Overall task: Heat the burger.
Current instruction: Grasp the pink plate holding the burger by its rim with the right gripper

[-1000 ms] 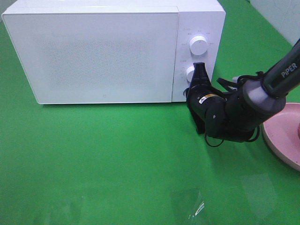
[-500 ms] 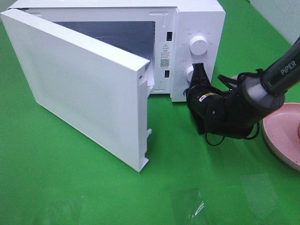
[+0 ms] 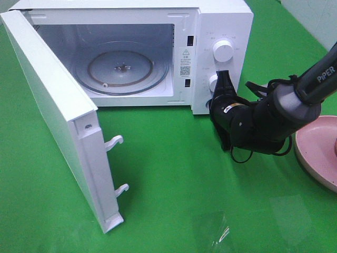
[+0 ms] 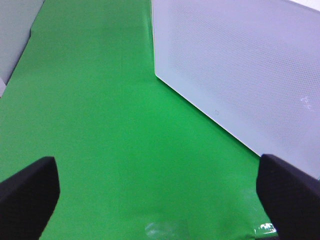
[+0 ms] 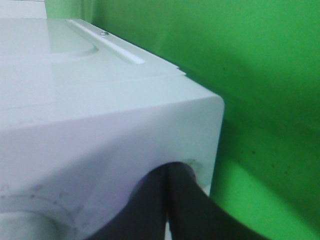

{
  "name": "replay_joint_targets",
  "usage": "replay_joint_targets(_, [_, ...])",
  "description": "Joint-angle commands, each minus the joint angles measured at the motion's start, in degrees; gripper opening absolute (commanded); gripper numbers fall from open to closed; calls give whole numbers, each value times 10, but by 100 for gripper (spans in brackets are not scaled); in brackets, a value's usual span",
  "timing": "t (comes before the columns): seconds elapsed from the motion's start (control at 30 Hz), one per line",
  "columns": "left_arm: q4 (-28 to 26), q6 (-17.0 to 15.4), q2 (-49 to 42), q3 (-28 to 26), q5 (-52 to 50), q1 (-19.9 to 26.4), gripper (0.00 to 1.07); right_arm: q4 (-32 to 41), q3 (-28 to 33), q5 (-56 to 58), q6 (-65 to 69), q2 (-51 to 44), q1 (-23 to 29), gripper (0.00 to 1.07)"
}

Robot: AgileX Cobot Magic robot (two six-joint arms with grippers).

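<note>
Wide open now, the microwave door [image 3: 58,126]; bare, the turntable [image 3: 122,68]. Clenched at the lower knob [image 3: 212,83], the right gripper [image 3: 223,80]; spread and empty, the left gripper [image 4: 160,200]. Yet to load the burger, probably on the pink plate [image 3: 316,150] at the table's [image 3: 174,211] right edge.

**Exterior high view.** The pink plate [image 3: 317,153] is cut off by the right edge of the frame. At that edge a brownish sliver rests on it, perhaps the burger [image 3: 335,143], but too little shows to tell. The microwave [image 3: 226,21] loses its top rear to the upper edge. The right pincer [image 3: 223,78] hides part of the lower knob [image 3: 212,82]. The panel markings and the label [image 3: 184,62] are too small to read.

**Left wrist view.** The left pincer [image 4: 157,170] has its fingers [image 4: 30,192] cut off at the lower corners. The door [image 4: 240,65] runs off the right edge.

**Right wrist view.** The microwave casing is blurred, and the dark fingers [image 5: 185,210] are cut off by the lower edge.
</note>
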Motion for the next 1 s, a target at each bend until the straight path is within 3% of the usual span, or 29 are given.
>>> replay_joint_targets(0.03, [-3,-3,-10,0,1,1,100,1,-46,-163,-13,-17,-34,0])
replay_joint_targets(0.53, [-3,-3,-10,0,1,1,100,9,18,-79,-10,-48,12,0])
replay_joint_targets(1.0, [-3,-3,-10,0,1,1,100,-23,103,46,-70,-104,12,0])
